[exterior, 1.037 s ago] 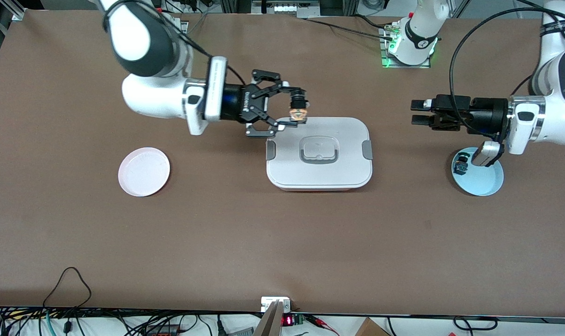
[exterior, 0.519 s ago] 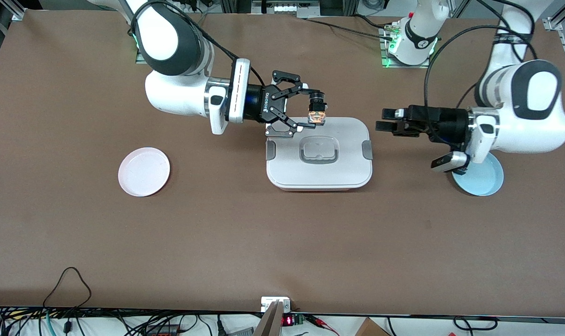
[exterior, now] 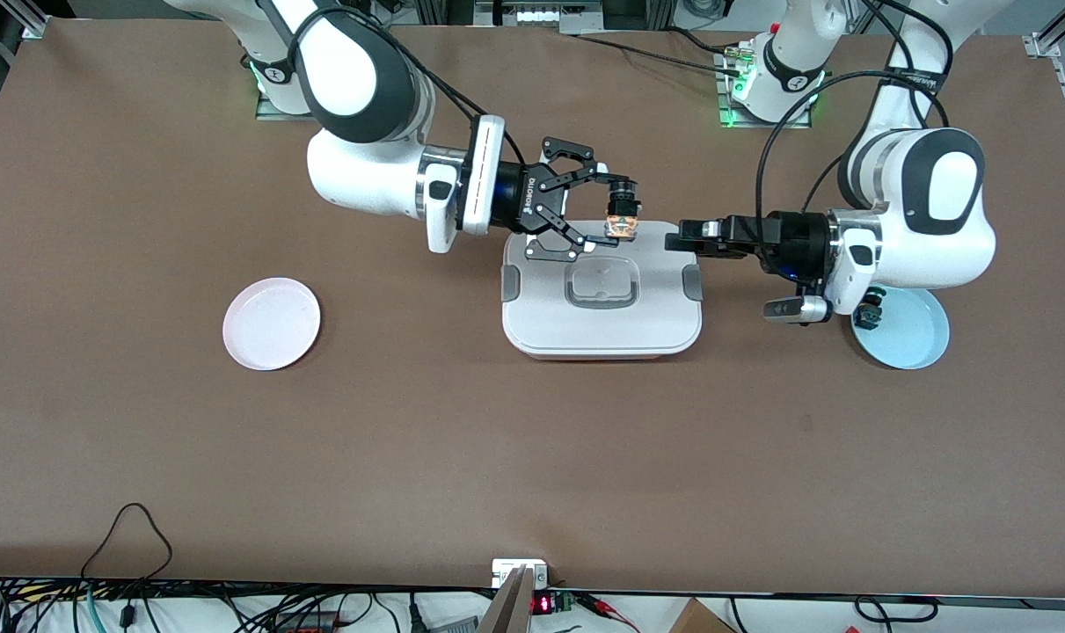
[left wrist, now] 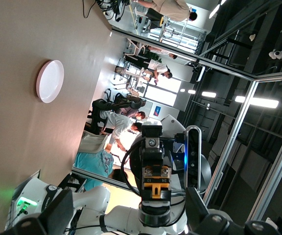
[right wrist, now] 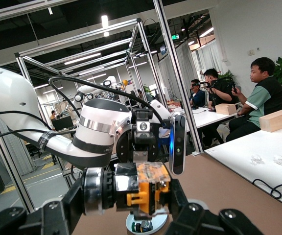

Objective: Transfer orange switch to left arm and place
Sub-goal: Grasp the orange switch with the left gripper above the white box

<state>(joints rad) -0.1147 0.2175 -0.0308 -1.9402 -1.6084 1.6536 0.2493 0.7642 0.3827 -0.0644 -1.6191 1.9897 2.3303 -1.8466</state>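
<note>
The main risk at this stage is a dropped part. The orange switch [exterior: 623, 221] is hanging in the air over the box [exterior: 601, 290], above the lid's edge farthest from the front camera, and it is very small. If the right pincer [exterior: 609, 214] releases before the left pincer [exterior: 683, 239] has closed on it, the switch is likely to fall onto the lid and bounce away. A misaligned approach is a second hazard: the left fingers could strike the switch or the right fingertips and knock the part out of the grip. A third hazard is either arm dipping low enough to touch the box.

The right pincer is clamping the orange switch between its fingertips, with the silvery end of the part projecting sideways in the right wrist view [right wrist: 140, 190]. The left pincer is standing fully open and is holding nothing; it is hovering over the box end toward the left arm, pointing at the switch and near it but apart from it.

A small dark component [exterior: 868, 309] is lying on the blue plate [exterior: 915, 338] under the left arm. A pink plate [exterior: 271, 323] is resting on the tabletop [exterior: 532, 457] toward the right arm's end.
</note>
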